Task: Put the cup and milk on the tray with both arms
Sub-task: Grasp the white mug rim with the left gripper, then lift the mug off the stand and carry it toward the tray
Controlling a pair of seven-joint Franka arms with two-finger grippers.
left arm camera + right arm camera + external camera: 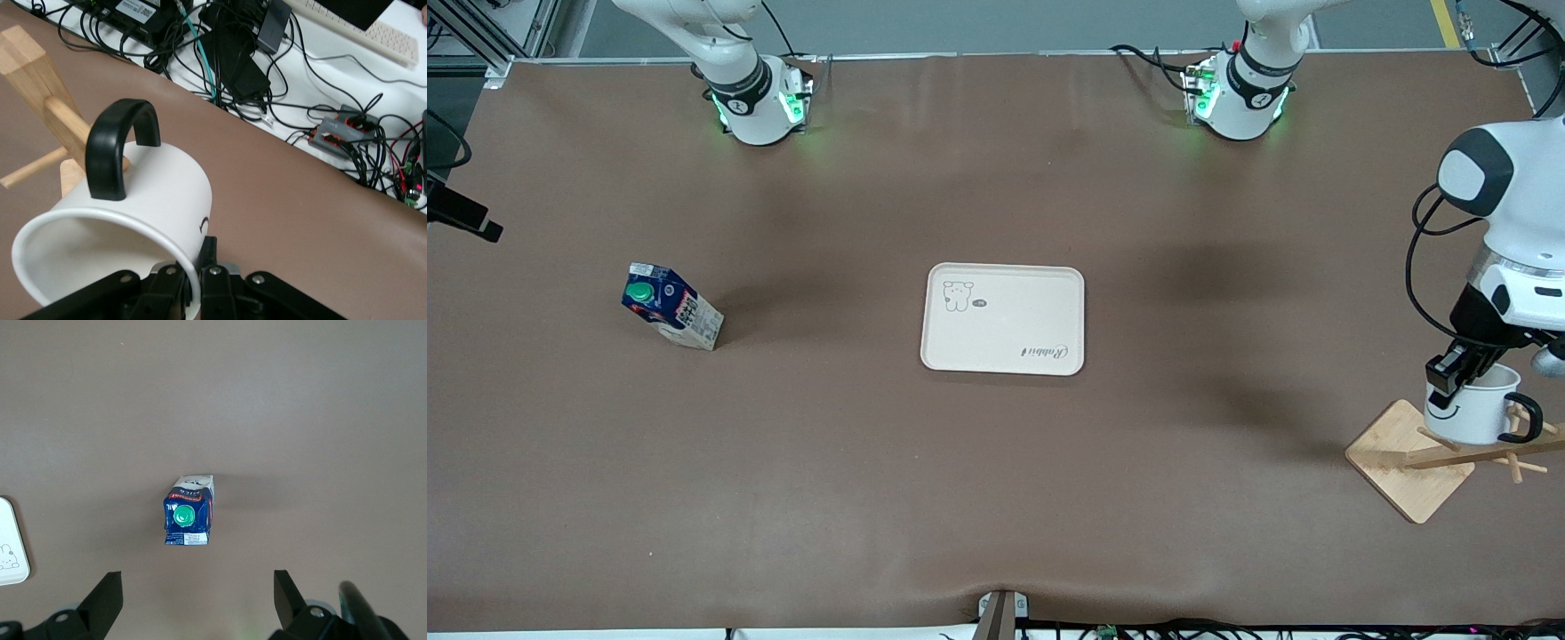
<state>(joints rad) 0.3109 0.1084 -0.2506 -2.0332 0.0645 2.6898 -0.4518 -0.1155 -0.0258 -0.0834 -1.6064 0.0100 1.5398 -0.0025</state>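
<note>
The left gripper, clamped on the rim of the one cup, holds it over the wooden rack at the left arm's end of the counter; the cup's smiley face is partly hidden. The right wrist view shows the right gripper, its fingers spread wide, high over the single upright milk carton near the right arm's end. One tray lies mid-counter, partly cut off in that view.
</note>
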